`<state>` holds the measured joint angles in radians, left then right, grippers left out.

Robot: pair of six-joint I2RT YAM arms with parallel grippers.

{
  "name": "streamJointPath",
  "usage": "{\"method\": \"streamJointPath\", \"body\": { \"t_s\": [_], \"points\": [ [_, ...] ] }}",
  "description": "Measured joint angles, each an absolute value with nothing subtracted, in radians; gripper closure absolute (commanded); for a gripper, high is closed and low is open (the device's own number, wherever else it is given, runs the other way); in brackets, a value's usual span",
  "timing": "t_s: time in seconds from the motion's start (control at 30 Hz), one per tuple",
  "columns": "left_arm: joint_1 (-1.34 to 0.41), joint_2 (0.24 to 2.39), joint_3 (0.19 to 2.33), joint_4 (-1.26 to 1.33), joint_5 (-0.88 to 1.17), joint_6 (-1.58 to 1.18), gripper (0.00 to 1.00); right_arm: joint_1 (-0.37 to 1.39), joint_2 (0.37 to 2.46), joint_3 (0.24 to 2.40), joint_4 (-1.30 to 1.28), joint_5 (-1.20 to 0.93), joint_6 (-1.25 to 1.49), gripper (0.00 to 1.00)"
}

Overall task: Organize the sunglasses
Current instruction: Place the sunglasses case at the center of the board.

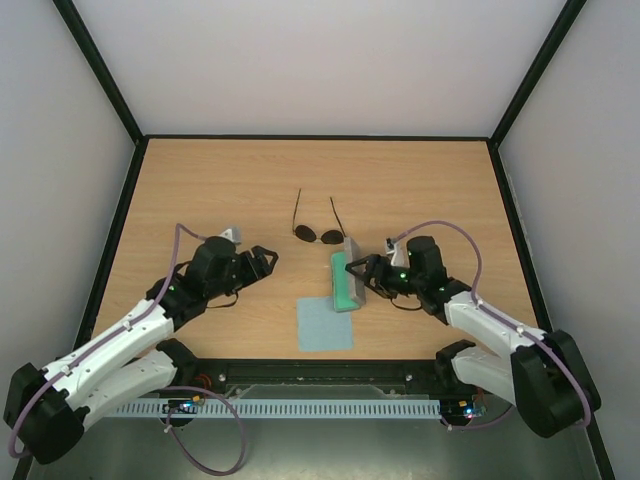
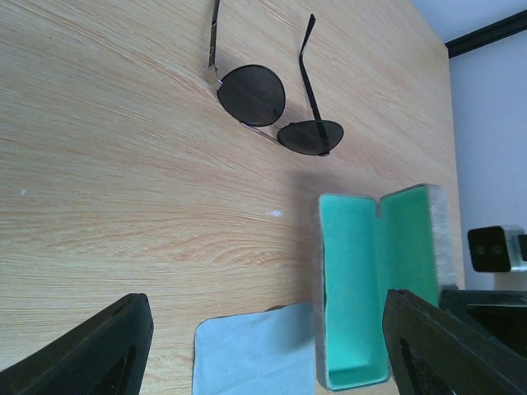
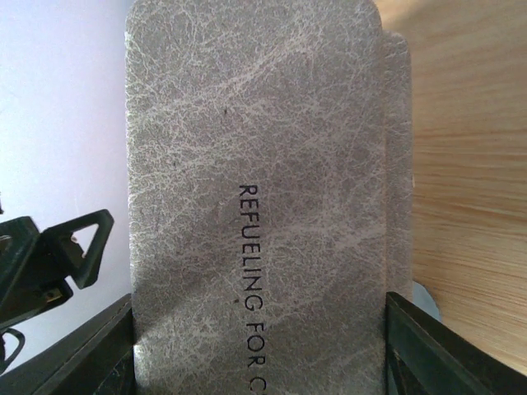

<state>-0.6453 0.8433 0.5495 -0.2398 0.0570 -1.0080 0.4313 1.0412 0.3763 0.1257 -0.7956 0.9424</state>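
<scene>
Left claw [image 1: 266, 262], spread wide and empty, is pictured just short of the sunglasses [image 1: 317, 236], laid ahead to its right with lenses across the table [image 1: 200, 190] and temples pointed away, while the right claw [image 1: 368, 270] is clamped on the open case [image 1: 345, 282].

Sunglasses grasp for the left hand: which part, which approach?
Probably the bridge between the lenses of the sunglasses, from straight above. They lie flat, temples unfolded and pointing away, so the thin frame gives no side purchase. The left hand is open and empty.
</scene>
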Motion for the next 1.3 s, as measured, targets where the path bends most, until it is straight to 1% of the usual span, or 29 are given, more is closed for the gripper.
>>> {"method": "streamJointPath", "body": {
  "t_s": [0.07,0.17,0.23,0.3,0.43,0.47,0.7,0.8,0.93,1.07,1.2,1.3],
  "points": [
    [-0.645,0.85,0.557,-0.247,0.06,-1.003,0.2,0.43,1.077,0.355,0.169,-0.808,0.957,0.38],
    [-0.644,0.865,0.572,-0.261,0.06,-0.995,0.2,0.428,1.135,0.335,0.225,-0.815,0.973,0.31],
    [-0.643,0.871,0.579,-0.263,0.06,-0.991,0.2,0.426,1.164,0.335,0.253,-0.818,0.973,0.25],
    [-0.643,0.872,0.579,-0.265,0.06,-0.987,0.2,0.425,1.188,0.335,0.275,-0.819,0.972,0.16],
    [-0.643,0.87,0.577,-0.266,0.062,-0.986,0.2,0.425,1.206,0.333,0.279,-0.82,0.944,0.07],
    [-0.643,0.865,0.575,-0.268,0.063,-0.986,0.21,0.425,1.205,0.333,0.274,-0.82,0.932,0.06],
    [-0.643,0.814,0.561,-0.277,0.064,-0.987,0.21,0.425,1.179,0.332,0.208,-0.792,0.871,0.06],
    [-0.643,0.809,0.561,-0.277,0.064,-0.984,0.2,0.425,1.177,0.344,0.132,-0.754,0.836,0.06],
    [-0.641,0.796,0.561,-0.285,0.062,-0.973,0.2,0.425,1.18,0.474,-0.074,-0.653,0.743,0.08],
    [-0.64,0.779,0.581,-0.33,0.049,-0.949,0.2,0.425,1.18,0.624,-0.213,-0.55,0.657,0.13],
    [-0.64,0.765,0.592,-0.337,0.045,-0.934,0.2,0.425,1.181,0.666,-0.285,-0.474,0.607,0.16],
    [-0.64,0.765,0.586,-0.331,0.051,-0.934,0.19,0.425,1.194,0.666,-0.352,-0.423,0.585,0.16]
  ]
}}
